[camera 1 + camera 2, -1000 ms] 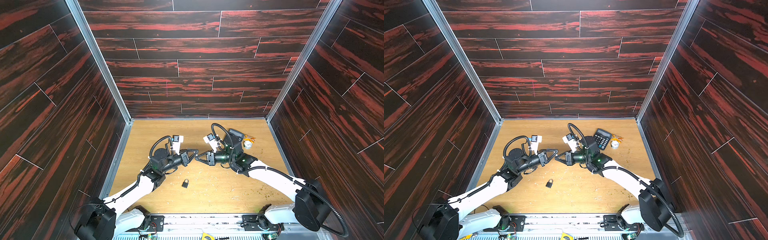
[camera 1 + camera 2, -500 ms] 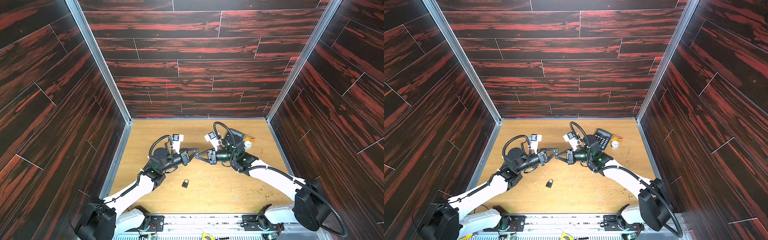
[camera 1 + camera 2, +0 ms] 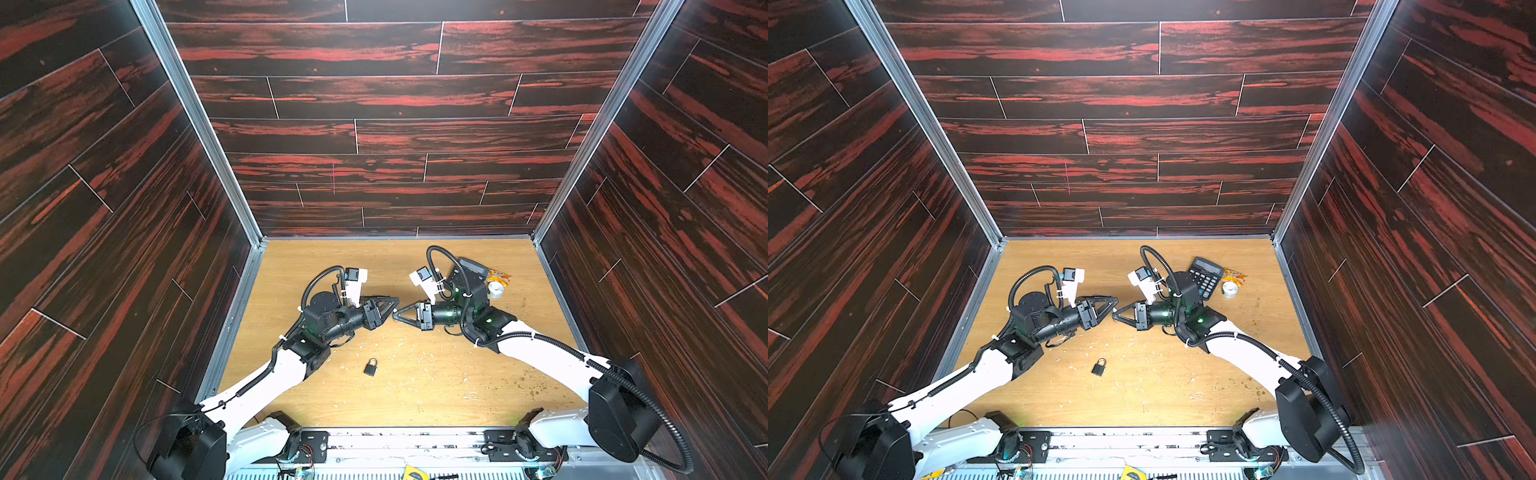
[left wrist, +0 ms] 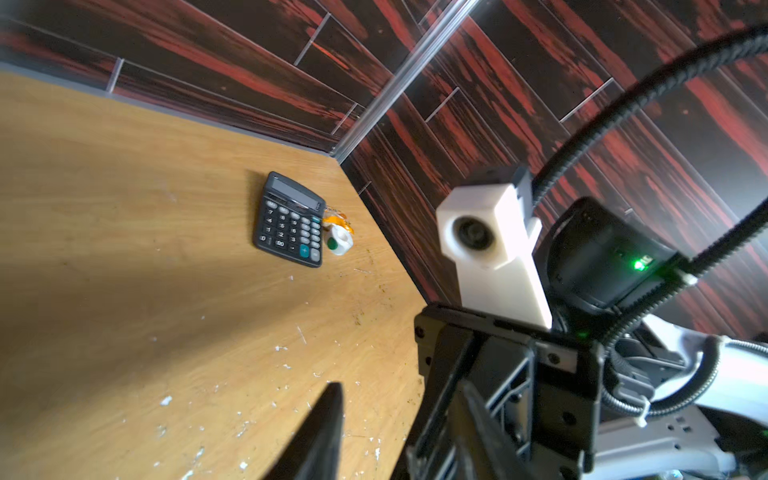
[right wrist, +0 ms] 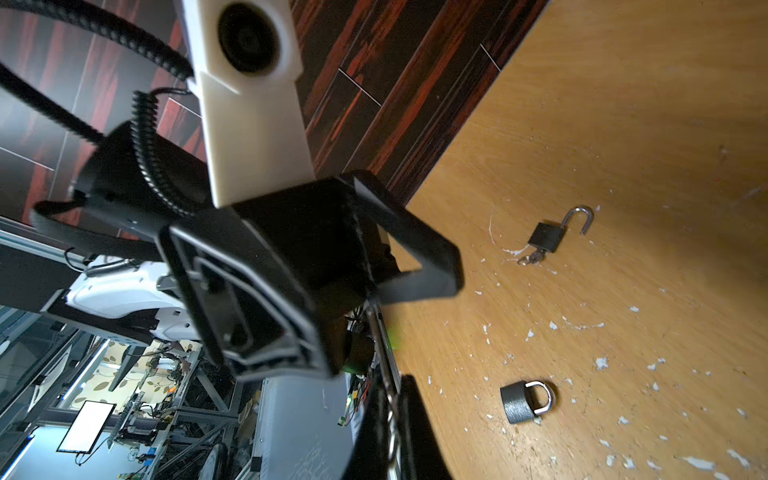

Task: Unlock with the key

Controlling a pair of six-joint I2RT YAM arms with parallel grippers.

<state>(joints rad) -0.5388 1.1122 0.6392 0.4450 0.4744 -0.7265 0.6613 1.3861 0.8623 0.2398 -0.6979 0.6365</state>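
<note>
Handover moment, mid-bench. The left gripper [image 3: 393, 308] and right gripper [image 3: 396, 315] meet tip to tip above the bench [image 3: 415, 399].

What's new: a sec ago the left fingers [image 5: 424, 253] were pressed together at that meeting point. Now they stand spread, which shows best from the right wrist cam. The right fingers [image 5: 417, 419] have meanwhile closed down and pinch a thin metal strip w/ a ring on it, which I take to be the key [image 5: 386, 374] (too blurred to make out teeth). The arms themselves have barely shifted.

Meaning for the task: the key looks passed left to right, so the left gripper is free to steady a lock while the right does the inserting. I can't confirm the left is fully clear, since the contact point is hidden in both top views.

Targets: a closed padlock [image 3: 371, 367] lies flat on the bench, nearer the robot's base than the grippers & apart from both. The right wrist view also shows an open padlock [image 5: 547, 235], shackle swung out, w/ a second key [image 5: 528, 259] in its base. That one seems done. I can't find it in the top views.

Next, by my reckoning: the left backs off toward the closed padlock and the right re-aims the key. Risk: on so thin a pinch, the key may twist.
</note>
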